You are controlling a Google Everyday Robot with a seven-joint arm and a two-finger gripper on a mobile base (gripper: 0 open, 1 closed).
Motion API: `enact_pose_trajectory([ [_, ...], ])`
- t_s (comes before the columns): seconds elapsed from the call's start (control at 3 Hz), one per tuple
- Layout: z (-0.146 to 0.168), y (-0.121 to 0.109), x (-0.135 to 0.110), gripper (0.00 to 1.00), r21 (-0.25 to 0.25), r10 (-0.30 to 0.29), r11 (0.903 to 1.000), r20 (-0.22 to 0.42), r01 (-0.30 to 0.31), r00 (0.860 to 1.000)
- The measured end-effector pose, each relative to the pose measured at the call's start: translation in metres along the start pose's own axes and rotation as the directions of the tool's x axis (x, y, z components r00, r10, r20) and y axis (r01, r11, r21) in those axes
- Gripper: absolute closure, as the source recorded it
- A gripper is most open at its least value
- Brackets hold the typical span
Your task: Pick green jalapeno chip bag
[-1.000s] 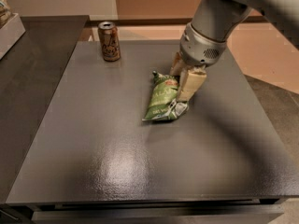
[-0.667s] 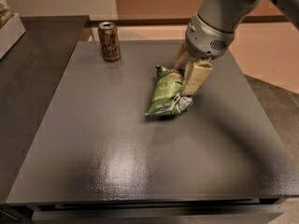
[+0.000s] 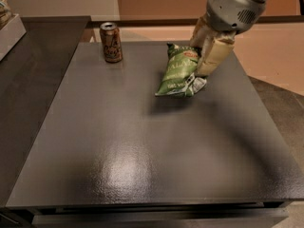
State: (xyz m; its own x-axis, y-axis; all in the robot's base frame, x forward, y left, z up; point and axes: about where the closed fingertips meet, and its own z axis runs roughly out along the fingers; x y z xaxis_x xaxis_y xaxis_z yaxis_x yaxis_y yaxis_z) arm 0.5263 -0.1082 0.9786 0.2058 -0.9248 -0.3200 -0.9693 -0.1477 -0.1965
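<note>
The green jalapeno chip bag is glossy green with a red logo near its top and a silvery crimped lower end. It hangs tilted in the air above the dark table, with its shadow on the surface below it. My gripper comes down from the upper right, with beige fingers, and is shut on the bag's right edge. The part of the bag between the fingers is hidden.
A brown drink can stands upright at the table's far left. A white box sits on the counter at the far left edge. The table's right edge drops to a tan floor.
My gripper has risen and moved up and to the right with the chip bag in it. The bag has come off the table. The can has not moved.
</note>
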Motion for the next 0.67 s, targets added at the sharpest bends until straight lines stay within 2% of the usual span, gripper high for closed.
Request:
enact_pose_trajectory([
  [0.33, -0.0250, -0.0143, -0.0064, 1.00, 0.076, -0.014, 0.9970, 0.026, 0.012, 1.000],
  [0.67, -0.0248, -0.0151, -0.0068, 1.00, 0.079, -0.015, 0.9968, 0.027, 0.013, 1.000],
])
